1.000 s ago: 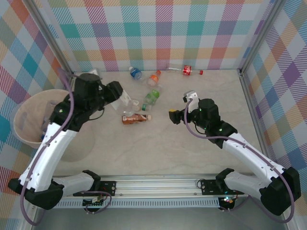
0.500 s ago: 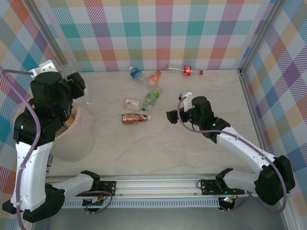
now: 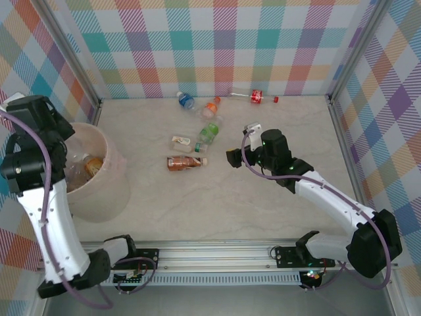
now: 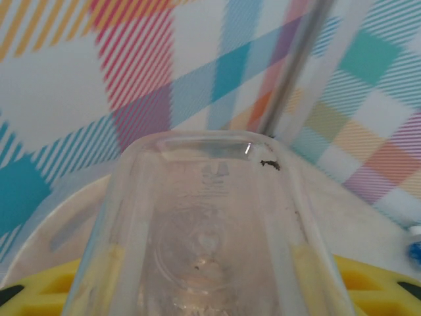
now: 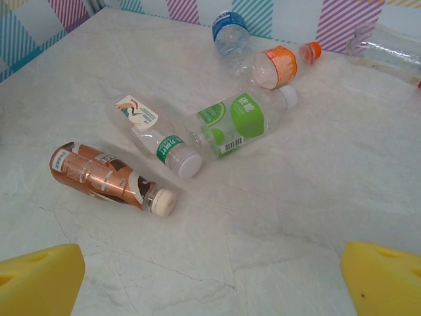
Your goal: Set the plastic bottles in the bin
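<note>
My left gripper (image 4: 209,289) is shut on a clear plastic bottle (image 4: 210,217), whose base fills the space between the yellow pads (image 4: 368,283). In the top view the left gripper (image 3: 56,128) hangs high over the far left rim of the pinkish bin (image 3: 108,197), which holds a few bottles (image 3: 91,164). My right gripper (image 3: 233,158) (image 5: 214,280) stands open above bare table, just right of the copper bottle (image 3: 186,162) (image 5: 105,178). Beyond lie a white-capped bottle (image 5: 154,131), a green-label bottle (image 5: 240,118), an orange one (image 5: 279,66), a blue one (image 5: 230,29) and a red-label one (image 3: 256,97).
Checkered walls and metal frame posts (image 3: 85,85) enclose the pale marble table (image 3: 263,217). The loose bottles cluster at the back centre. A metal rail (image 3: 217,253) runs along the near edge by the arm bases.
My left arm has swung left from the bottle cluster and risen over the bin, carrying the clear bottle. The right gripper has edged slightly left toward the bottles.
</note>
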You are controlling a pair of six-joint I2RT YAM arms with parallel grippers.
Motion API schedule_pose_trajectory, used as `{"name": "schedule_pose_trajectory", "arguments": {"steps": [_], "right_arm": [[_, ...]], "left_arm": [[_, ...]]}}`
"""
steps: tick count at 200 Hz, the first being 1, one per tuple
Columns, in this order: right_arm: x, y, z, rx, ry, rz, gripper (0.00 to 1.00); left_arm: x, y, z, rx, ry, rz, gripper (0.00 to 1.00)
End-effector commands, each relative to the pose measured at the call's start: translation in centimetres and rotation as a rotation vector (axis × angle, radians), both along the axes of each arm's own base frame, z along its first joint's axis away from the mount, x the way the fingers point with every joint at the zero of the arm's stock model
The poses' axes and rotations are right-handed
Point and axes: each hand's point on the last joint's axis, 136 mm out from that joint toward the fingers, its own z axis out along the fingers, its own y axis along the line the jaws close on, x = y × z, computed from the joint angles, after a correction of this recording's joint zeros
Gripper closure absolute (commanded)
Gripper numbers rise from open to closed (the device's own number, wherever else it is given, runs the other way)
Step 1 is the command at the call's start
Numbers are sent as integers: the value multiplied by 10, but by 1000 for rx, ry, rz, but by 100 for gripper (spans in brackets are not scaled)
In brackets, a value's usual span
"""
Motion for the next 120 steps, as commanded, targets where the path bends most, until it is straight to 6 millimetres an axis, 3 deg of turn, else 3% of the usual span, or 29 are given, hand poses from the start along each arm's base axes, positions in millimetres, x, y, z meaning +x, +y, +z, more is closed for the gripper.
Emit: {"name": "schedule_pose_trajectory", "arguments": {"steps": [1,27,81,92,104,120], "right_arm": [[-1,-1,15,22,-12,2,0],[-4,-5,11,15,-8,-4,0],[-1,1,13,24,4,9,0],[-1,2,13,23,7,11,0],[-1,2,13,24,8,12,0],[-1,1,12,21,10,10,0]], "left_arm": [[-18,19,-35,-110,125,92,51],[-48,45,-50,-40,252,267,52],[-62,69,-91,16,519,399,51],[-62,75,-91,41,558,424,43],[-57,83,-89,61,606,438,26],[-43,87,-86,42,620,424,17]]}}
